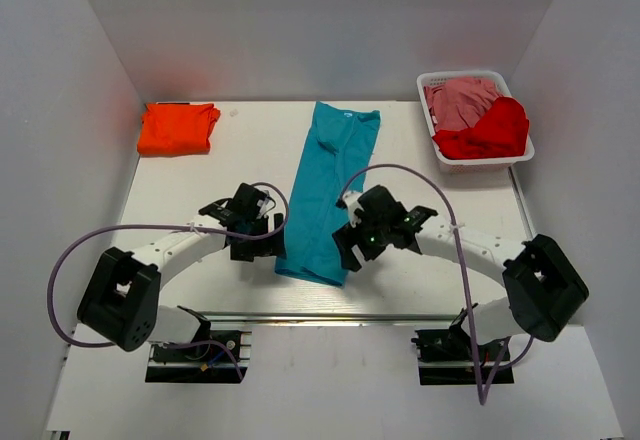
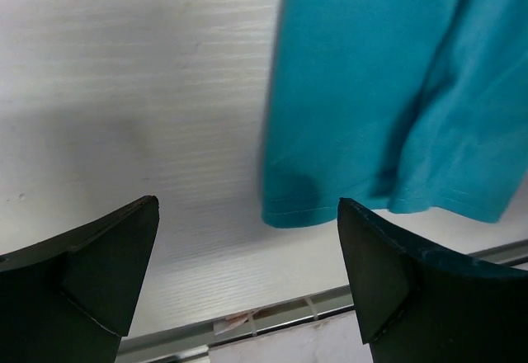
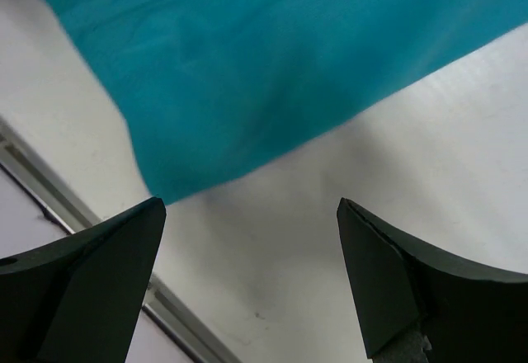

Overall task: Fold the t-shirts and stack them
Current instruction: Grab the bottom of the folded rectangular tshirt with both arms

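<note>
White table carries a teal t-shirt laid as a long strip. Its near end lies between the grippers, nearer the table's front edge than both, to the right of the left gripper and to the left of the right gripper. Both jaws spread wide, holding nothing, clear of the cloth. Basket of red shirt and pink shirt well beyond the right gripper; folded orange t-shirt well beyond the left.

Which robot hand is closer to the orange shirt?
Left. The left gripper sits on the same side of the teal shirt as the orange shirt; the right gripper is across the teal shirt, farther off.
</note>
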Controlling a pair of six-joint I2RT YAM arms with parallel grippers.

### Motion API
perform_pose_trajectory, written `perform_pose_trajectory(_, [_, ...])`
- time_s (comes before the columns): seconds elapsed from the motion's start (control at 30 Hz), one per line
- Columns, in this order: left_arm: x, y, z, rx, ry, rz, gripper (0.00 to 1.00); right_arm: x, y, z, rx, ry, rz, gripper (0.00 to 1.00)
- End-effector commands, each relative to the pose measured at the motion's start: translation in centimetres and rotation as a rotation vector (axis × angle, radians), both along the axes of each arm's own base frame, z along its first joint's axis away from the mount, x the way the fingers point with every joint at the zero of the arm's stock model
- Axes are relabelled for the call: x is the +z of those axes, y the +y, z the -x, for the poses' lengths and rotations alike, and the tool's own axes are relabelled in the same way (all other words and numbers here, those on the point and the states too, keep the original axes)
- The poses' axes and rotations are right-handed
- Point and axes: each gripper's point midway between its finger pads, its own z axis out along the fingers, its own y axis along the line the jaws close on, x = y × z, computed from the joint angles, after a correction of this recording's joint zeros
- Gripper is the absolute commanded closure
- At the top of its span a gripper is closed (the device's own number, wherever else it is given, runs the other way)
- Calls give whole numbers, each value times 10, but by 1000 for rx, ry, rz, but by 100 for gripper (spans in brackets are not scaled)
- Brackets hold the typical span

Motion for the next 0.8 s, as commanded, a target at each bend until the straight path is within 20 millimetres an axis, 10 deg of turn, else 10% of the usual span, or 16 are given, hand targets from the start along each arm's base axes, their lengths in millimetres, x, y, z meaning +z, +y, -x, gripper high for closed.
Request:
perform_pose_trajectory(0.0, [17,-22,-10,-57,-86,122,1,6,12,21,35,2,-18,10])
perform_pose_trajectory(0.33, [-8,-21,15,-95,23,99,15,-13,34,38,-41,28,-27,14])
perform_pose_trajectory(0.77, [-24,-23,30,-94,32,133,47,-43,30,45,-112,71,10,58])
